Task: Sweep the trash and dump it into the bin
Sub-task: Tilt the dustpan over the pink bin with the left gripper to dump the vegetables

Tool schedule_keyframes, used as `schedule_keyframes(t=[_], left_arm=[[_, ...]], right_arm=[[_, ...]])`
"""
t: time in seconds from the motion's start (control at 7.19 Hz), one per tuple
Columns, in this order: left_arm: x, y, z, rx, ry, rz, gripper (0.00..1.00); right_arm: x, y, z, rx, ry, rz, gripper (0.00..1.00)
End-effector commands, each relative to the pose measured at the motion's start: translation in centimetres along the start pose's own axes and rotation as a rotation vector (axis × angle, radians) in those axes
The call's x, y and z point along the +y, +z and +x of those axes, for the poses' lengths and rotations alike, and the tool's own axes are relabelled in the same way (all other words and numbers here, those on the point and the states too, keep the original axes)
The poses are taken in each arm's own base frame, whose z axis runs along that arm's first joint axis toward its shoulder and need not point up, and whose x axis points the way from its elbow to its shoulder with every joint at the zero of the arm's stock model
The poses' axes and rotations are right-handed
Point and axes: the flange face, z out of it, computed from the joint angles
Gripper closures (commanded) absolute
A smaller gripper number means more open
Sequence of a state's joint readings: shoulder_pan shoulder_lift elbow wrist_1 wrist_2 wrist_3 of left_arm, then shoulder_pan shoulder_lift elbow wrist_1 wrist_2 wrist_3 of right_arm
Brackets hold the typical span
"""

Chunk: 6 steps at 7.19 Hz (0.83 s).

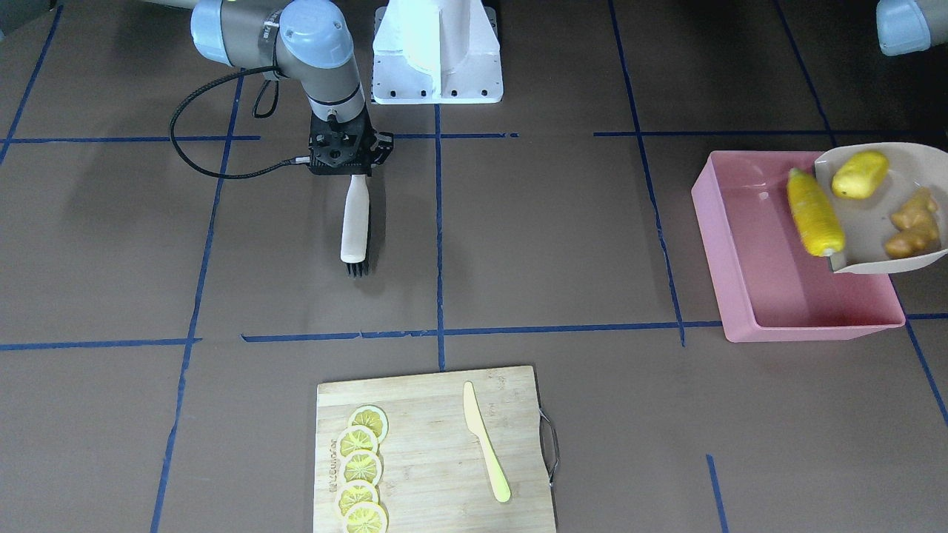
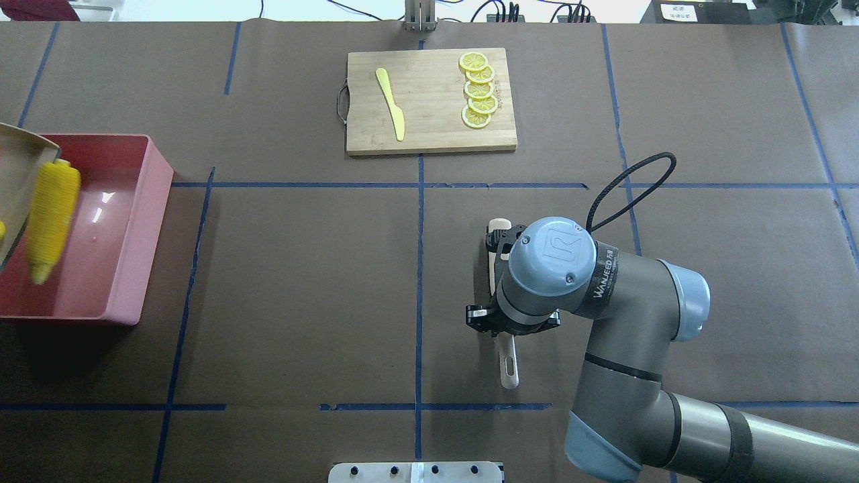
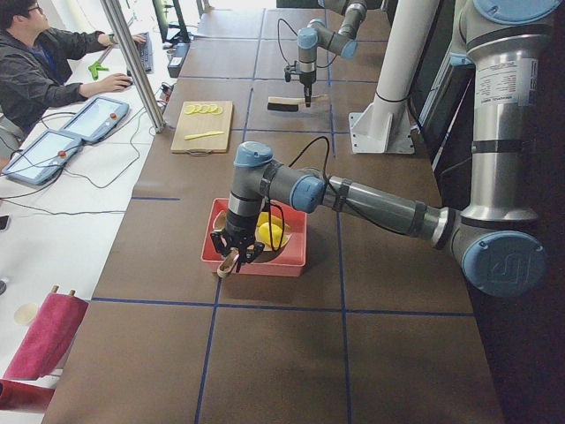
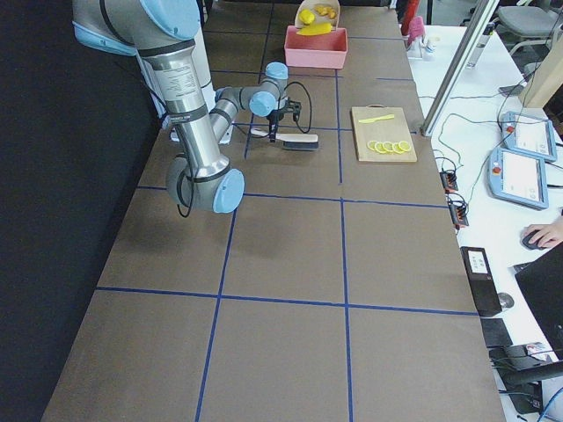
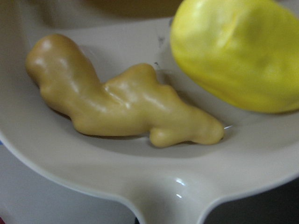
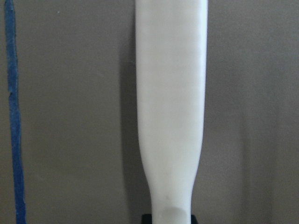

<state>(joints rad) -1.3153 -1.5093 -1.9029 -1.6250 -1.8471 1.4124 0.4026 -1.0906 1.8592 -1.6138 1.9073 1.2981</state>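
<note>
Nearest me, on the right, my right gripper (image 1: 348,159) is holding the handle of a white brush (image 1: 355,222), its jaws closed on it. Off left, my left gripper (image 3: 234,256), grip unclear, is at a beige dustpan (image 1: 866,229) tilting over the pink bin (image 1: 770,296). The dustpan is carrying the corn cob (image 1: 815,215) at its lip, the potato-like lump (image 1: 859,175) and the ginger root (image 1: 912,223). Farthest, a cutting board (image 1: 429,444) is bearing lemon slices (image 1: 361,466).

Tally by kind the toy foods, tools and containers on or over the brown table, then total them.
Lemon slices: 5
Corn cob: 1
Potato: 1
Ginger root: 1
Knife: 1
Cutting board: 1
Brush: 1
Dustpan: 1
Bin: 1
Total: 13
</note>
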Motion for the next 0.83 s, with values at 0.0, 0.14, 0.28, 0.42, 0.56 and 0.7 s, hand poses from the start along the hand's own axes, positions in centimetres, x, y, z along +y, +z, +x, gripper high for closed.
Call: schedule_keyframes(t=[0.0, 0.14, 0.28, 0.42, 0.56, 0.7], left_arm=[[0.19, -0.18, -0.14, -0.005, 0.013, -0.043, 1.0], [0.22, -0.21, -0.2, -0.005, 0.013, -0.048, 1.0], [0.19, -0.26, -0.28, -0.007, 0.013, -0.048, 1.0], [0.24, -0.32, -0.48, -0.012, 0.024, -0.07, 1.0], [0.76, -0.45, -0.63, -0.02, 0.05, -0.119, 1.0], [0.77, -0.5, -0.71, -0.022, 0.053, -0.122, 1.0]], right_arm=[[0.11, 0.06, -0.05, 0.0, 0.0, -0.001, 1.0], [0.14, 0.17, -0.05, 0.003, -0.001, 0.0, 1.0], [0.22, 0.21, -0.09, 0.003, -0.002, -0.001, 1.0], [0.22, 0.21, -0.09, 0.003, -0.002, -0.001, 1.0], [0.22, 0.21, -0.09, 0.003, -0.002, -0.001, 1.0], [0.22, 0.21, -0.09, 0.003, -0.002, -0.001, 1.0]])
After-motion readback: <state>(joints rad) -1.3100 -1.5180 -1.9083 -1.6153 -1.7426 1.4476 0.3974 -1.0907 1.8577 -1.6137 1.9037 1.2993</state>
